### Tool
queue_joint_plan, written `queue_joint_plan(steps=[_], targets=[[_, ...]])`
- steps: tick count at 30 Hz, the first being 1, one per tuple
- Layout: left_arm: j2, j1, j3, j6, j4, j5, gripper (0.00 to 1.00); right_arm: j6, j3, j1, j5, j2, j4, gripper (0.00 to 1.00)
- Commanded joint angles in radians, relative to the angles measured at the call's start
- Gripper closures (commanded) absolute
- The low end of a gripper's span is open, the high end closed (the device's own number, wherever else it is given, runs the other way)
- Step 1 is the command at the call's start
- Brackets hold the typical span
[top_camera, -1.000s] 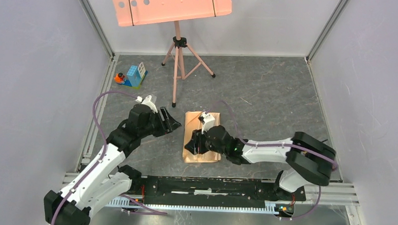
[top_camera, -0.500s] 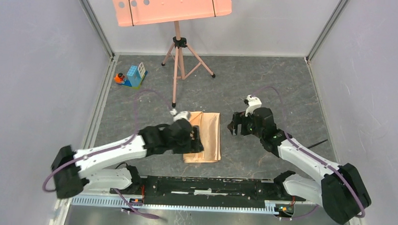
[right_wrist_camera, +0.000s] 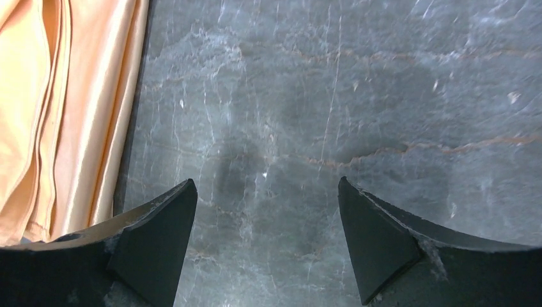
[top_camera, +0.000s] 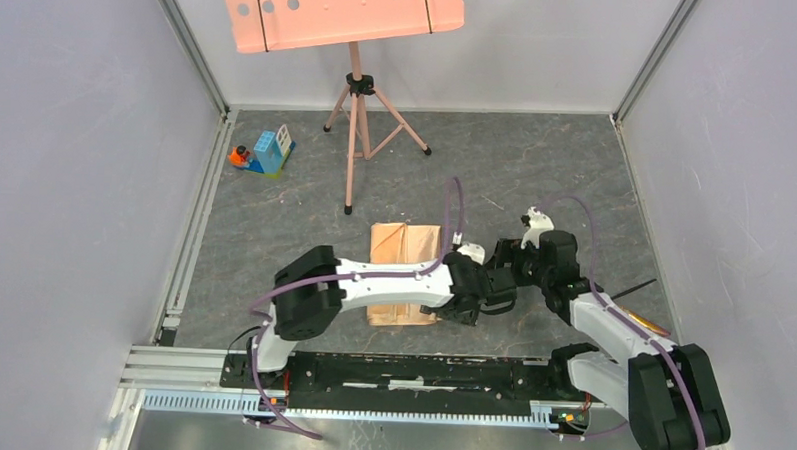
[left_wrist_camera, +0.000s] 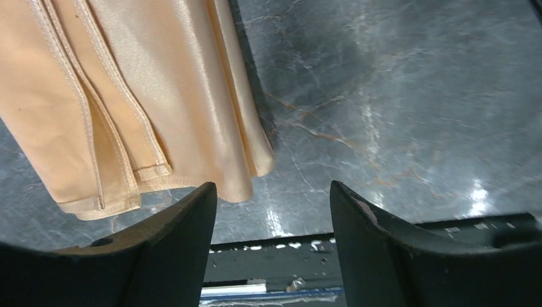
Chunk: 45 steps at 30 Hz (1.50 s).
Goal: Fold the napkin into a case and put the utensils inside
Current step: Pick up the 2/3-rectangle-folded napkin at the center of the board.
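Note:
The peach-orange satin napkin (top_camera: pixel 406 247) lies folded into a narrow oblong with layered pleats in the middle of the dark table. My left arm reaches across its near end. In the left wrist view its near corner (left_wrist_camera: pixel 128 96) lies up and left of my left gripper (left_wrist_camera: pixel 271 192). That left gripper (top_camera: pixel 472 310) is open and empty, over bare table just right of the cloth. My right gripper (top_camera: pixel 503 261) is close beside it, also right of the napkin (right_wrist_camera: pixel 57 115); its jaws (right_wrist_camera: pixel 266 185) are wide open over bare table. Slim black and gold utensils (top_camera: pixel 644 306) lie far right.
A salmon-pink music stand (top_camera: pixel 354 83) on a tripod stands at the back. Small toy blocks (top_camera: pixel 265 152) sit at the far left. A black and metal rail (top_camera: pixel 419 371) runs along the near edge. Grey walls close in both sides.
My left arm has swung right, from over the napkin to the table beyond its right edge. The right gripper has pulled off to the right and opened wide.

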Motion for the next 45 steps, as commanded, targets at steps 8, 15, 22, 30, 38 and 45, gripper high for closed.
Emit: queue_joint_plan(steps=[8,15,22,30,38,45], targets=[[0.155,-0.012,0.167,-0.068,-0.204,-0.11,0.33,0.003,-0.084,-0.006,-0.068,-0.067,0.092,0.13],[0.182,-0.007,0.16,-0.089,-0.224,-0.15,0.42,0.012,-0.103,-0.026,-0.102,-0.049,0.118,0.13],[0.163,0.007,0.083,-0.073,-0.145,-0.12,0.49,0.022,-0.113,-0.054,-0.158,-0.026,0.144,0.13],[0.009,0.04,-0.121,-0.024,0.07,-0.062,0.8,0.047,-0.128,-0.054,-0.265,0.008,0.217,0.1],[-0.213,0.074,-0.323,-0.022,0.251,-0.019,0.92,0.274,-0.19,-0.026,-0.458,0.125,0.498,0.09],[-0.298,0.1,-0.376,-0.014,0.263,-0.012,0.95,0.528,-0.2,0.102,-0.441,0.268,0.778,0.07]])
